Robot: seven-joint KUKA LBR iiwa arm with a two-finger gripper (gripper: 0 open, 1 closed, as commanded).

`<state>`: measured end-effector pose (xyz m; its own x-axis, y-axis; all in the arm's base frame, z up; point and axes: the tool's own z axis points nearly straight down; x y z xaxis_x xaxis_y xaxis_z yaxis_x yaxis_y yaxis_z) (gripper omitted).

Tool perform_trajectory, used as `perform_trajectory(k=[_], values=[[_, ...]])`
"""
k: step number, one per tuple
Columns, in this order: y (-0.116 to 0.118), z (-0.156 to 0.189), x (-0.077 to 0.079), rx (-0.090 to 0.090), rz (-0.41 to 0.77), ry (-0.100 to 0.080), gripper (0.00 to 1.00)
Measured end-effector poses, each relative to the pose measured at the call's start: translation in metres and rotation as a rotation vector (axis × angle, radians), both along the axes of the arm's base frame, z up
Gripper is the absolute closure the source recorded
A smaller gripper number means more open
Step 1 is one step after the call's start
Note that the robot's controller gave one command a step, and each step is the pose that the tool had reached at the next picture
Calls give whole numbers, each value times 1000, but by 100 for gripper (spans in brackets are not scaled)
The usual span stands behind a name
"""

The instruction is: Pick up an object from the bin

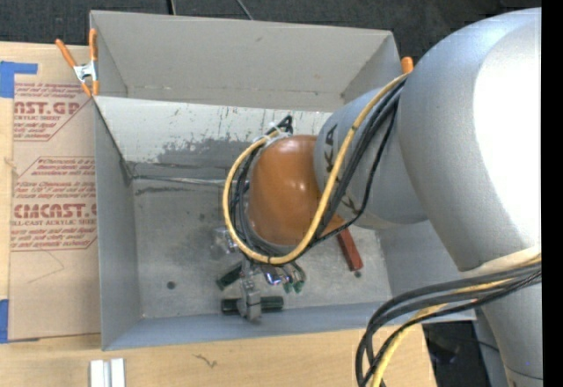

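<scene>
So here's what you've got. Your arm is deep in the grey bin, and the orange cover on its wrist is the easiest thing to steer by, so I'll place everything off that.

The gripper pokes out right below the orange cover, down at the bin floor and close to the near wall. Honestly you can't tell whether the pincer is apart or together. It's mixed up with the clutter around it, so I'm not going to guess, and I won't call it holding anything either.

What it's sitting among is a small cluster of dark pieces. They're blackish-green, short and chunky, and scattered just under the cover's lower edge. One is off to the lower left of the cover, a couple are straight below it, and one is a bit to the lower right. I can't tell which of them, if any, touches the gripper.

A red stick lies tilted on the floor just off the cover's lower right, apart from the dark cluster. A small silvery bit sits by the cover's lower left edge. Yellow and black cables loop round the cover's left side.
</scene>
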<state>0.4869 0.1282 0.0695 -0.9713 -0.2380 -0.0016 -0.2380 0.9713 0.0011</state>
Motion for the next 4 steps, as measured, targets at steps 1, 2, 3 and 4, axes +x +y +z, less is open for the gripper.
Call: perform_trajectory(k=[1,2,3,4], values=[[-17,1,-2,0,83,-6,0],[-16,2,-1,0,83,-4,0],[-16,2,0,0,82,-2,0],[-16,2,-1,0,82,2,100]])
